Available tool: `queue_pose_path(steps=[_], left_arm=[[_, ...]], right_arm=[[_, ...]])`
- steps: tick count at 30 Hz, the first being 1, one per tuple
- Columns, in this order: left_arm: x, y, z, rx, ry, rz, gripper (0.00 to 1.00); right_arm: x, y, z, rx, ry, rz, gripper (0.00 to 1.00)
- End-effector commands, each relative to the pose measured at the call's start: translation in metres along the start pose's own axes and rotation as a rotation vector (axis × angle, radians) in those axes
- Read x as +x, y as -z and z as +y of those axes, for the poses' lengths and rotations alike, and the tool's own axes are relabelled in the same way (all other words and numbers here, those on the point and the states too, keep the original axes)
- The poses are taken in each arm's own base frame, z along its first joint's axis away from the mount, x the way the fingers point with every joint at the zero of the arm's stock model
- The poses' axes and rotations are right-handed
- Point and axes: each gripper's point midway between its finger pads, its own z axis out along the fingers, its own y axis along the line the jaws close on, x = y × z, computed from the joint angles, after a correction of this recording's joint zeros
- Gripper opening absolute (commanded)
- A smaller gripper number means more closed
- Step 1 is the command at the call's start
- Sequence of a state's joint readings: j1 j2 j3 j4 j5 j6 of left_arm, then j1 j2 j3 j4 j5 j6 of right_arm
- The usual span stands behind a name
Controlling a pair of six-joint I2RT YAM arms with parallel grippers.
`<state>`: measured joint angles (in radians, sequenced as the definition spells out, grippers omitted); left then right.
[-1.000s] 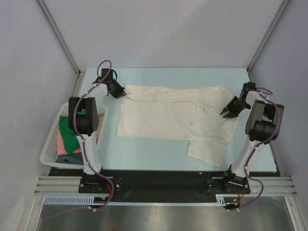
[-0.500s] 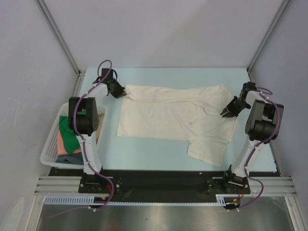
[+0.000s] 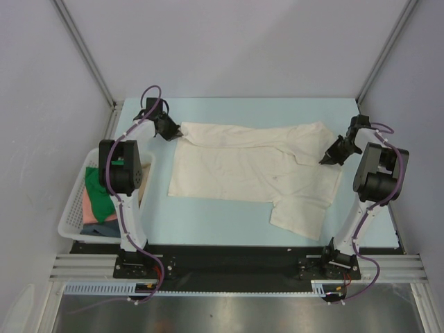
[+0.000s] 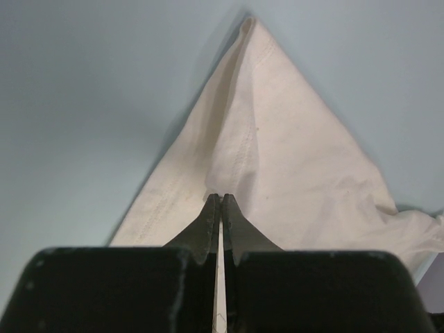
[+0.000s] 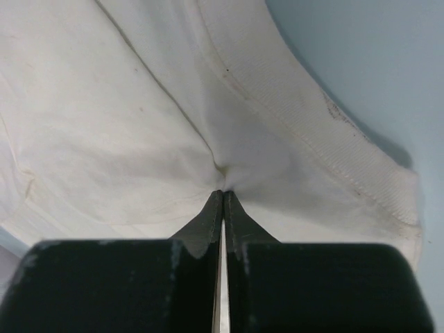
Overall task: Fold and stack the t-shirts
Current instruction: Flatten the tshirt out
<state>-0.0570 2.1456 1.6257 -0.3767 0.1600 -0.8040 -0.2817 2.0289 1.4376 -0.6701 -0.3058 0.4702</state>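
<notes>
A large cream t-shirt (image 3: 250, 170) lies spread across the blue table, one sleeve hanging toward the near edge. My left gripper (image 3: 177, 131) is shut on the cream t-shirt's far-left corner; in the left wrist view (image 4: 221, 198) the cloth (image 4: 277, 159) runs away from the pinched tips. On the opposite side my right gripper (image 3: 324, 160) is shut on the shirt's right edge, where the fabric (image 5: 139, 125) puckers at the closed tips (image 5: 223, 193). Green (image 3: 99, 198), salmon pink (image 3: 87, 202) and dark blue (image 3: 97, 229) t-shirts sit in the basket.
A white lattice basket (image 3: 68, 220) stands on the table's left end beside the left arm. Grey walls and metal frame posts (image 3: 87, 52) enclose the table. A black rail (image 3: 229, 253) runs along the near edge between the arm bases.
My right gripper has closed on the shirt's right edge, having stood open a second ago. The left gripper and the shirt have not visibly moved.
</notes>
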Motion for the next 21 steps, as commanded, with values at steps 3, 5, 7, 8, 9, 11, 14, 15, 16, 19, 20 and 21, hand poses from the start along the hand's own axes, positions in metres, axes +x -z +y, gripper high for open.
queue_pose_path(steps=[3,5,7,8,9,11,14,15,16,19,20,21], left_arm=[[-0.017,0.014,-0.025,0.056,-0.049,-0.051,0.00],[-0.017,0.015,-0.024,0.054,-0.056,-0.053,0.00],[-0.018,0.015,-0.024,0.052,-0.059,-0.054,0.00],[-0.017,0.016,-0.024,0.052,-0.062,-0.053,0.00],[-0.019,0.017,-0.026,0.055,-0.064,-0.056,0.00],[-0.019,0.017,-0.026,0.055,-0.071,-0.058,0.00],[-0.019,0.015,-0.026,0.055,-0.072,-0.054,0.00],[-0.020,0.017,-0.027,0.058,-0.072,-0.055,0.00],[-0.019,0.015,-0.027,0.057,-0.071,-0.054,0.00],[-0.018,0.015,-0.026,0.057,-0.073,-0.050,0.00],[-0.019,0.015,-0.026,0.056,-0.073,-0.051,0.00],[-0.018,0.015,-0.025,0.056,-0.072,-0.047,0.00]], right_arm=[[-0.012,0.015,0.017,-0.040,0.002,-0.021,0.00],[-0.014,0.019,0.021,-0.051,0.002,-0.028,0.00],[-0.016,0.021,0.023,-0.056,0.009,-0.034,0.00],[-0.017,0.021,0.023,-0.052,0.012,-0.031,0.03],[-0.016,0.021,0.022,-0.046,0.012,-0.026,0.06],[-0.016,0.021,0.023,-0.053,0.014,-0.024,0.12],[-0.014,0.017,0.023,-0.057,0.014,-0.013,0.21],[-0.013,0.015,0.022,-0.056,0.011,-0.008,0.21],[-0.012,0.014,0.022,-0.057,0.011,-0.006,0.21],[-0.009,0.011,0.020,-0.057,0.008,-0.003,0.22],[-0.008,0.010,0.020,-0.058,0.003,-0.001,0.22],[-0.006,0.008,0.019,-0.056,0.001,0.004,0.22]])
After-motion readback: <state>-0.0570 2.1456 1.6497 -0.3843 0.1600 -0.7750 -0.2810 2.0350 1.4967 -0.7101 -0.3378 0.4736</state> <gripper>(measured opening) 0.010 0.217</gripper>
